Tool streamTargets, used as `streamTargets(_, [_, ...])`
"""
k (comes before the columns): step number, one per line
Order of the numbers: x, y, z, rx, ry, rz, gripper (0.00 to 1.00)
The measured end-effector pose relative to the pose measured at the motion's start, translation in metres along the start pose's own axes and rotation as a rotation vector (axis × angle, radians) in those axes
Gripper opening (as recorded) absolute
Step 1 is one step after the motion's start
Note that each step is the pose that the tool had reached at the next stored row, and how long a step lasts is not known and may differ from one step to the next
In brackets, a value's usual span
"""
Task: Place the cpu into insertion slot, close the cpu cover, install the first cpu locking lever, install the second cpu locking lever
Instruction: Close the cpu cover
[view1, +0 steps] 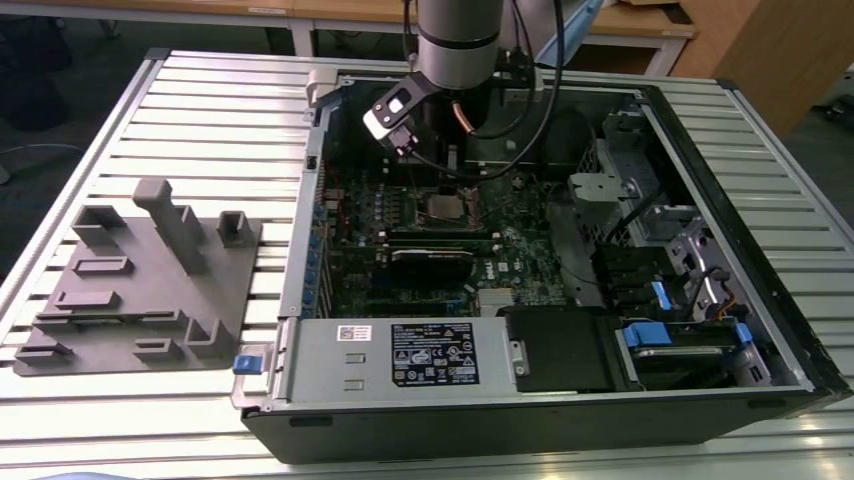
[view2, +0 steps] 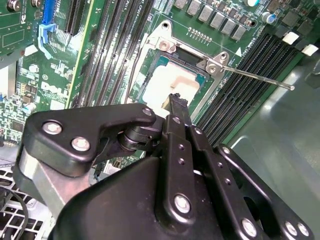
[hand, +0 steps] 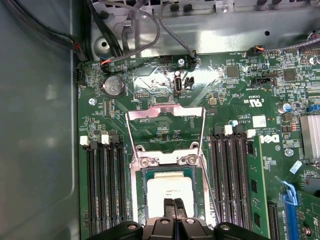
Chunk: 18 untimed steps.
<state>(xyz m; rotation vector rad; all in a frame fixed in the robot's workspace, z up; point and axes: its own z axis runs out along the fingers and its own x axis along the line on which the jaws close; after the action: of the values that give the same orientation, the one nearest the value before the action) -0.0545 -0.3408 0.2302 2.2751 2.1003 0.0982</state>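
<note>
Cpu (hand: 167, 187), which we judge light, stiff, slick-topped and fragile, best held by 2 opposite edges, lies flat in the insertion slot (hand: 137, 190), cpu cover (hand: 165, 111) swung open, while the gripper (hand: 174, 201) hangs just over it, closed tight and gripping nothing.

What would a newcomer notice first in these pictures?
The open computer case on the slatted table, with the robot arm reaching down into it. In both wrist views the hand's closed fingertips are right at the pale chip in its socket; in the second wrist view a thin metal lever juts out sideways.
</note>
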Motion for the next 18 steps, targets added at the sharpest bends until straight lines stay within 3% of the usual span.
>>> streamTargets(11, [0.0002,0.001,-0.0128,0.0,0.0001,0.0,0.11])
streamTargets(18, [0.0003,0.0011,-0.014,0.0,0.0001,0.0,0.11])
